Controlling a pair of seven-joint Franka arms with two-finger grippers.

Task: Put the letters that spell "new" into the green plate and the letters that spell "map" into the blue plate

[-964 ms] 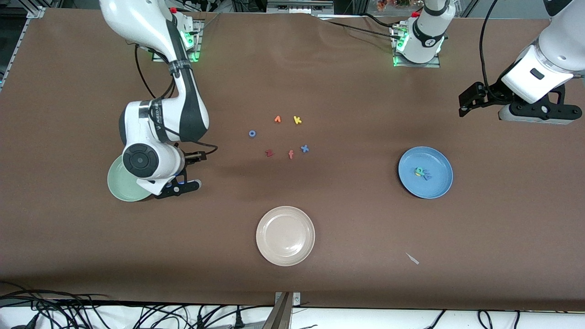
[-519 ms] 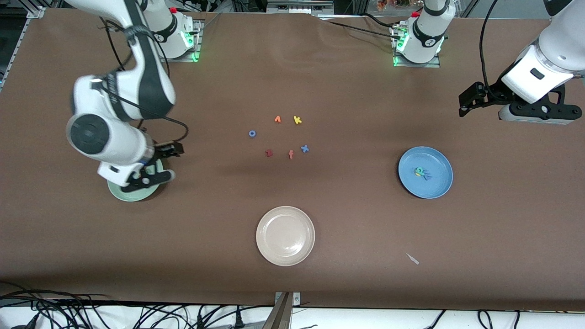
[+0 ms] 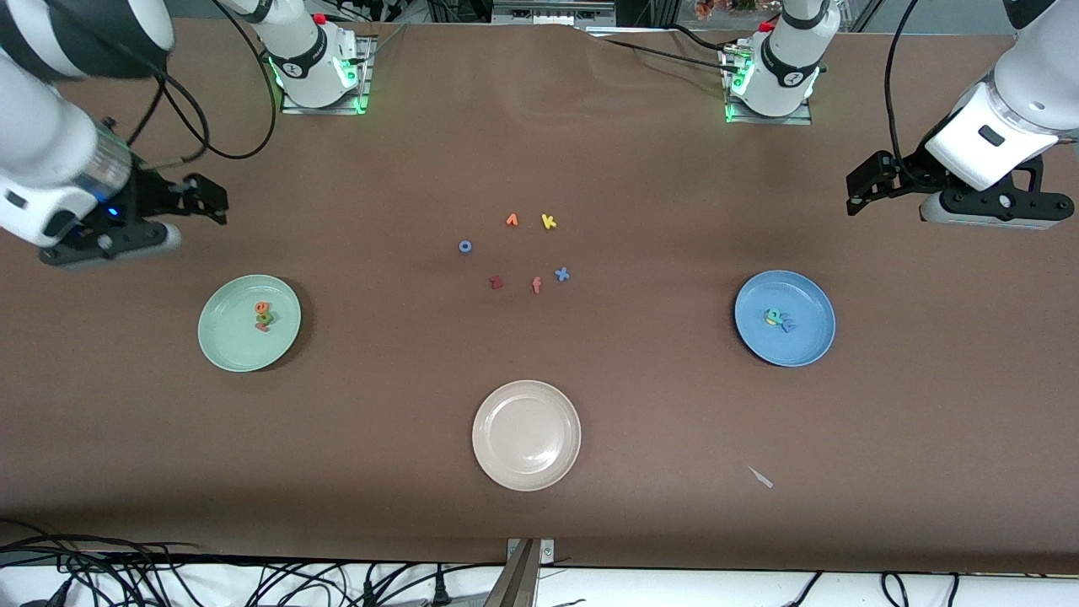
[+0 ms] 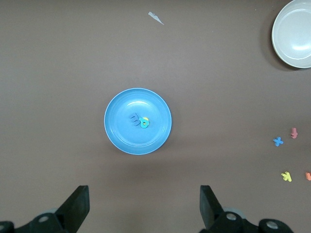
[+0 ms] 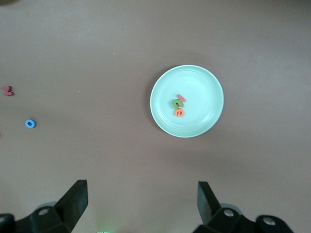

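Foam letters this tiny could bounce out if a plate were bumped, though both arms look clear. Green plate (image 3: 249, 323) at the right arm's end holds the n, e, w cluster (image 3: 263, 316); blue plate (image 3: 785, 318) holds m, a, p (image 3: 779, 319), overlapping. Left end effector (image 3: 860, 192) and right end effector (image 3: 206, 198) hang spread apart, empty.

Table (image 3: 641, 405): plain brown; green plate (image 3: 229, 347): pale mint, holding orange, olive-green and pinkish-red letters (image 3: 263, 317); blue plate (image 3: 801, 346): sky blue, holding yellow, teal and light-blue letters (image 3: 779, 319); third plate (image 3: 526, 435): cream-white; loose letters at table centre (image 3: 516, 251): orange, yellow, blue, dark red.
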